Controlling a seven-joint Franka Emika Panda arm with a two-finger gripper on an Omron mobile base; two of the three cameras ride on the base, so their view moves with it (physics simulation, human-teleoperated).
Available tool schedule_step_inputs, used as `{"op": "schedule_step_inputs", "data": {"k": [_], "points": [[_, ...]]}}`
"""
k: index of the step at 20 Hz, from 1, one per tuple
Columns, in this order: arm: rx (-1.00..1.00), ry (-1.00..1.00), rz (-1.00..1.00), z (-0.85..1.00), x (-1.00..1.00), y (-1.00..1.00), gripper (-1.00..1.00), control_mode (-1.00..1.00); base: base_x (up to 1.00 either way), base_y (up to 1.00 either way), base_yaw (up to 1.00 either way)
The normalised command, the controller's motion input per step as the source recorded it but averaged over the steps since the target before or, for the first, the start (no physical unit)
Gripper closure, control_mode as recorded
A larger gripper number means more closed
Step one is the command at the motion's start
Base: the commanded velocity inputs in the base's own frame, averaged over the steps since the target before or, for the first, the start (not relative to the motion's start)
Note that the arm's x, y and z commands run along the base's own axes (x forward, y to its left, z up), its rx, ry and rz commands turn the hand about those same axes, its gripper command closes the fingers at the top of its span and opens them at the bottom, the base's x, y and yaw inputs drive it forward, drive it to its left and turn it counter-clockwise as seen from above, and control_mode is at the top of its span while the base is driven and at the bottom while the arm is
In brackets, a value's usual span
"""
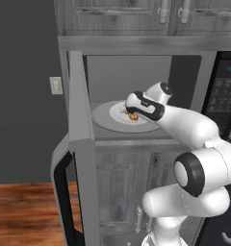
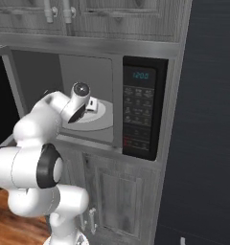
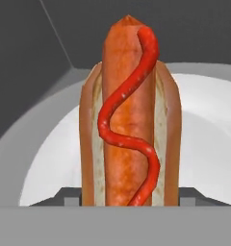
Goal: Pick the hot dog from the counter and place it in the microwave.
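The hot dog (image 3: pixel 129 120), a tan bun with a reddish sausage and a red squiggle of sauce, stands lengthwise between my fingertips (image 3: pixel 71 199). My gripper (image 1: pixel 132 114) is shut on it, reaching inside the open microwave (image 1: pixel 136 72). Bun and gripper hover just over the white plate (image 1: pixel 116 111) on the round glass turntable (image 1: pixel 100 120). In the right base view the hand (image 2: pixel 90 104) sits over the same plate (image 2: pixel 101 111). The counter is out of view.
The microwave door (image 1: pixel 81 144) hangs open to the left, its dark handle (image 1: pixel 59 182) lower down. A dark keypad panel (image 2: pixel 140 115) flanks the cavity on the right. Grey wood-grain cabinets (image 2: pixel 112 191) lie above and below it. A dark tall panel (image 2: pixel 208 119) stands further right.
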Motion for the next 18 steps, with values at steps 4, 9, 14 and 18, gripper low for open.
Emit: {"op": "schedule_step_inputs", "data": {"k": [4, 9, 14, 18], "points": [[0.00, 0.00, 0.00, 0.00, 0.28, 0.00, 1.00, -1.00, 0.00, 0.00, 0.00], [-0.01, 0.00, 0.00, -0.04, 0.02, -0.03, -1.00, -1.00, 0.00, 0.00, 0.00], [0.00, 0.00, 0.00, 0.00, -0.07, -0.07, -1.00, -1.00, 0.00, 0.00, 0.00], [0.00, -0.04, 0.00, 0.04, -0.01, -0.10, -1.00, -1.00, 0.00, 0.00, 0.00]]}}
